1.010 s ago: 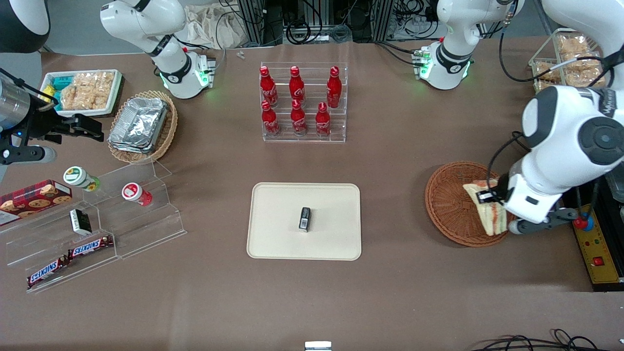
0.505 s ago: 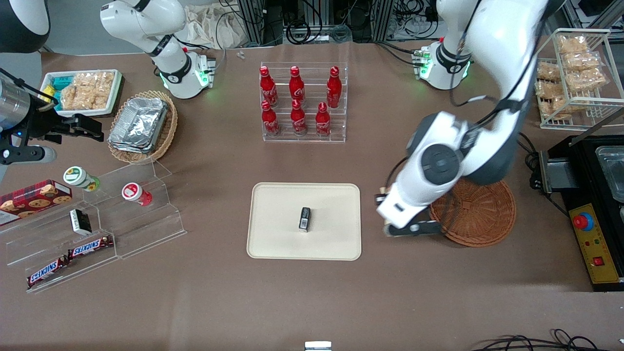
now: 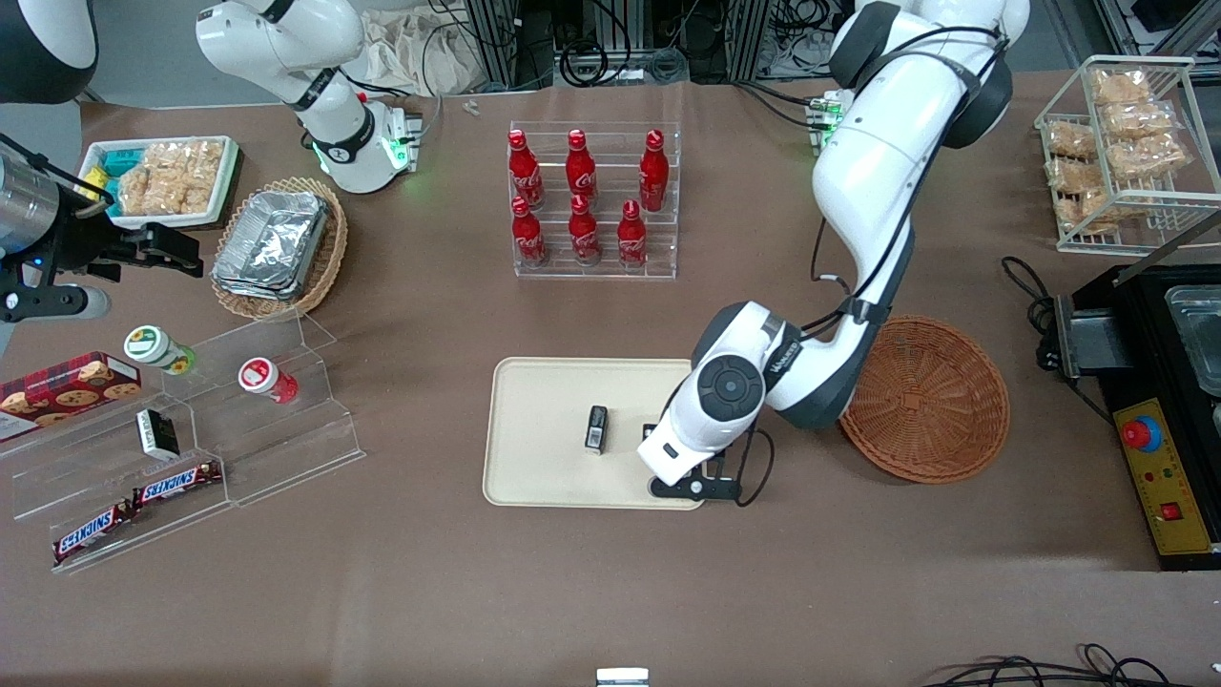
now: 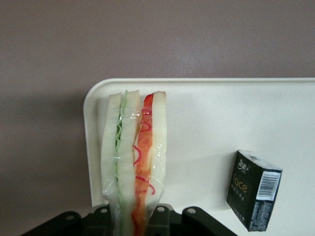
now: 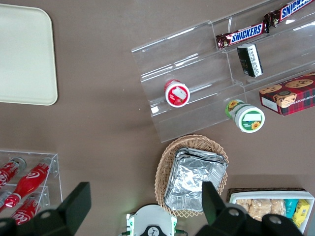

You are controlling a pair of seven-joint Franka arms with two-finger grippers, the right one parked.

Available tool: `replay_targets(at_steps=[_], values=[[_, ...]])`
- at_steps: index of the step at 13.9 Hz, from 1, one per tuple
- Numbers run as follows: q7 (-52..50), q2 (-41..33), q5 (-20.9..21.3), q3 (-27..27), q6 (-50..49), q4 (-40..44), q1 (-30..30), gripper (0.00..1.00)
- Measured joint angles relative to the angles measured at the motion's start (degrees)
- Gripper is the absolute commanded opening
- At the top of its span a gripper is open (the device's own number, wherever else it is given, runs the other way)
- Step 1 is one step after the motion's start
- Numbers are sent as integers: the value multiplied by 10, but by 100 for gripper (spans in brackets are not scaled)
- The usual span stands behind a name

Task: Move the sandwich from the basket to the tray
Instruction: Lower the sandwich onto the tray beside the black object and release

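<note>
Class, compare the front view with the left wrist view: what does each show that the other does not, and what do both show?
Front view only: the empty round reddish-brown wicker basket.

Left wrist view only: the triangular pale-bread sandwich with red and green filling, clamped in the gripper above the tray's corner.

Both: the flat cream rectangular tray and the small black box on it.

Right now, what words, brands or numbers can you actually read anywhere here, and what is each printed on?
"SNICKERS": two candy bars on the clear stepped rack.
"face": small black box on the tray, with a barcode whose digits are too small to read.
Red bottles: white script, unreadable.
Cookie box and the two round lids: print too small.
Gripper, jaws shut on the sandwich over the tray: no text on it.
</note>
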Motion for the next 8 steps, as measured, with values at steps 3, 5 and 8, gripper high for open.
replay_targets(at_steps=[3, 5, 8], values=[[3, 8, 0, 1, 0, 1, -3, 5], [3, 11, 0, 1, 0, -1, -5, 25], [3, 16, 0, 1, 0, -4, -7, 100]])
